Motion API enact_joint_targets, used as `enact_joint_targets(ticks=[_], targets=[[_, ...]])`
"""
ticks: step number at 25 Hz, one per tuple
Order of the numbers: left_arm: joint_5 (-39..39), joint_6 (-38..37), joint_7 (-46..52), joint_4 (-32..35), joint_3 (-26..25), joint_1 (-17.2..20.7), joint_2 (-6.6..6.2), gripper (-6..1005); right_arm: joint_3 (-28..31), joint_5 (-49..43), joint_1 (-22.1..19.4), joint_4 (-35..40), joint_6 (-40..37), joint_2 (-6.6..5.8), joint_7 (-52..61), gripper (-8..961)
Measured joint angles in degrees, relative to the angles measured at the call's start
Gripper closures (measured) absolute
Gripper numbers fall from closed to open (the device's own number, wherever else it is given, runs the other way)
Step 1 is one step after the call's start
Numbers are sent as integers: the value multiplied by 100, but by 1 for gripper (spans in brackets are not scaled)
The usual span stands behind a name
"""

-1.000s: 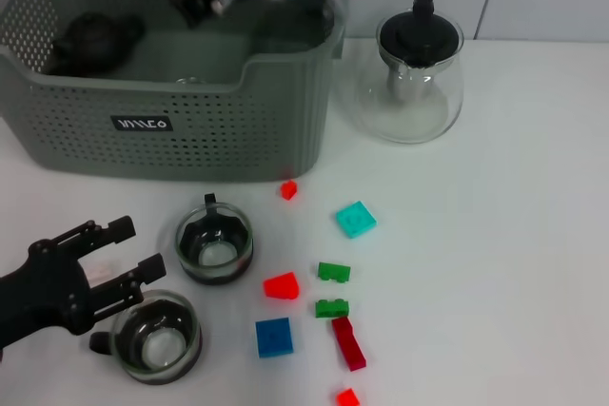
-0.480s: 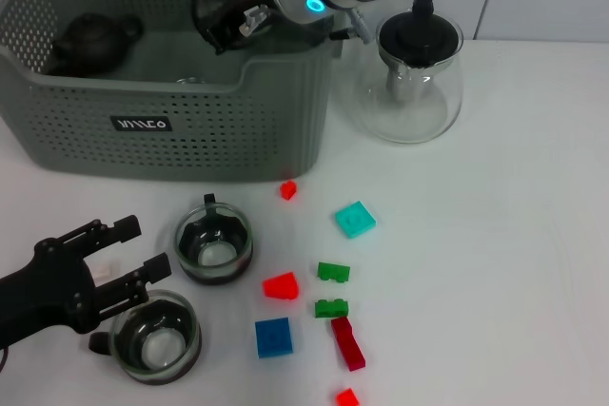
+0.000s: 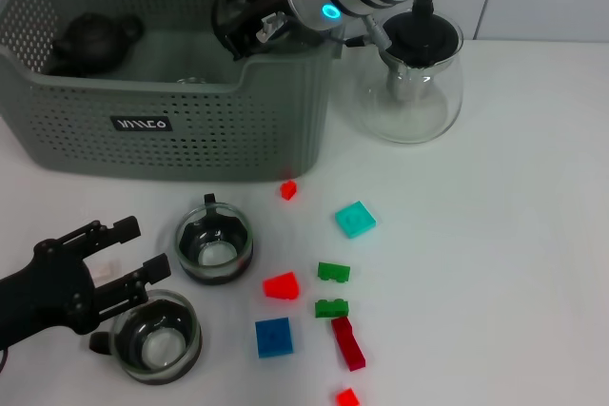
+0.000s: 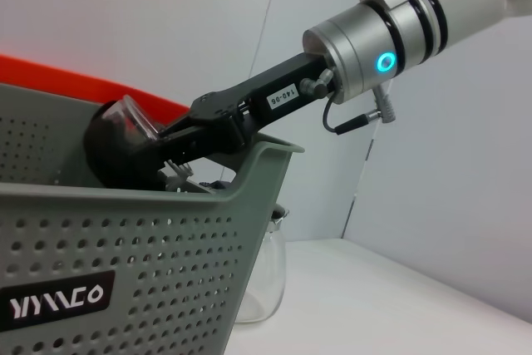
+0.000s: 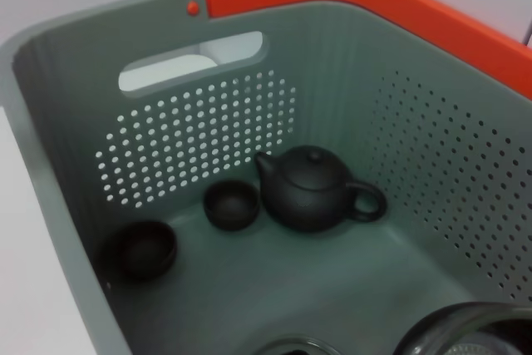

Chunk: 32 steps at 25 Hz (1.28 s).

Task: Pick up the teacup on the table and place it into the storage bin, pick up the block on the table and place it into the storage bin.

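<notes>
Teacup point(image 4: 116, 143), dark glass, is clamped in the right gripper point(image 3: 249, 16) above the storage bin point(image 3: 171, 130), by its right wall. Two more teacups point(image 3: 214, 242) are left on the tabletop point(image 3: 495, 263), with little blocks point(image 3: 355, 219) nearby. The left gripper point(image 3: 119, 259) is spread apart beside them.
</notes>
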<state>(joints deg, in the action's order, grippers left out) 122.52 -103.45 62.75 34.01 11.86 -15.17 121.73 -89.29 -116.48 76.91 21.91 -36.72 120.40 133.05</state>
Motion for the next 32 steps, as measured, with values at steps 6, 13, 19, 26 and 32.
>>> enact_joint_targets(ticks=[6,13,19,26,32], targets=[[0,15,0,0,0,5,0,278,22,-11,-84,54,27,-20,184,893],[0,20,0,-8,1,0,0,278,494,-10,-690,989,-39,-69,181,732],[-2,18,0,-8,-27,25,0,279,1298,1122,-2563,3539,-407,-10,-791,468],[-4,22,0,-9,-30,-20,0,279,2151,5237,-4692,4017,-3468,-125,-4658,428],[-1,24,86,19,-21,-104,-52,280,2773,4566,-5599,4185,-5618,-451,-4971,433]])
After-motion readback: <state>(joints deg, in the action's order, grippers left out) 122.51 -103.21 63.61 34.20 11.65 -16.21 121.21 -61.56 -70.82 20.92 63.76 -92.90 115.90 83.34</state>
